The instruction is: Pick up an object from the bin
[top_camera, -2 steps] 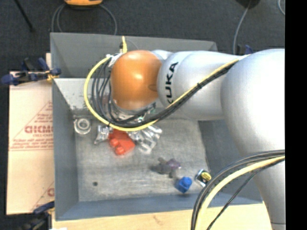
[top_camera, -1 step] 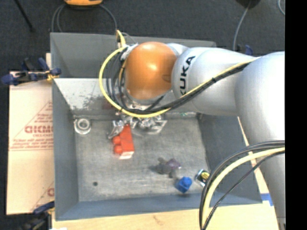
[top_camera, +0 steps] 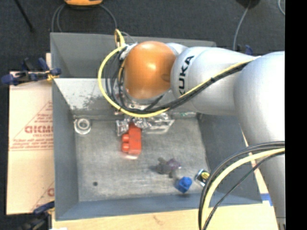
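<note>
Bin: grey metal, matt, floor scuffed and speckled. Red block: smooth plastic, slight sheen. Orange wrist cover: glossy, smooth. Arm shell: white, glossy.

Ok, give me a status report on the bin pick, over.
Gripper low in bin, at red block's far end. Grasp not confirmed. Clear ring, purple piece, blue piece lie apart, none blocking.

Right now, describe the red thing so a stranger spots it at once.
Look in the grey bin, on its floor just below the gripper. There lies a chunky red block. It alone is red; the purple piece and the blue piece lie further right.
</note>
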{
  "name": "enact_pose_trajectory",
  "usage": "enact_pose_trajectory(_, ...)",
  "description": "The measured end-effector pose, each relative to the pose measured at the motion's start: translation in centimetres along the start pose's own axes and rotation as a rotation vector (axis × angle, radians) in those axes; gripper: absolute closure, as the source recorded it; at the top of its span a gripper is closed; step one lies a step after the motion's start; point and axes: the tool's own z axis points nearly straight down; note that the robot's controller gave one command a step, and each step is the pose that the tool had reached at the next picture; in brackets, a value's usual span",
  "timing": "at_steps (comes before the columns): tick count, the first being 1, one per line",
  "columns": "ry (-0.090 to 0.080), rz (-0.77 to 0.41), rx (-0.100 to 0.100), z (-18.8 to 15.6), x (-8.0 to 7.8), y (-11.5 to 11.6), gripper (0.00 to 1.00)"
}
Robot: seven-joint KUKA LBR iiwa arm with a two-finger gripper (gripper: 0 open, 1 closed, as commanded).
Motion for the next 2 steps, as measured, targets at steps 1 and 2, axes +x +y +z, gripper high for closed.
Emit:
enact_pose_trajectory(1,0.009,-0.001,-0.001,0.12,0.43,0.05,0.00)
enact_pose_trajectory(2,0.002,0.003,-0.001,-0.02,0.11,-0.01,1.00)
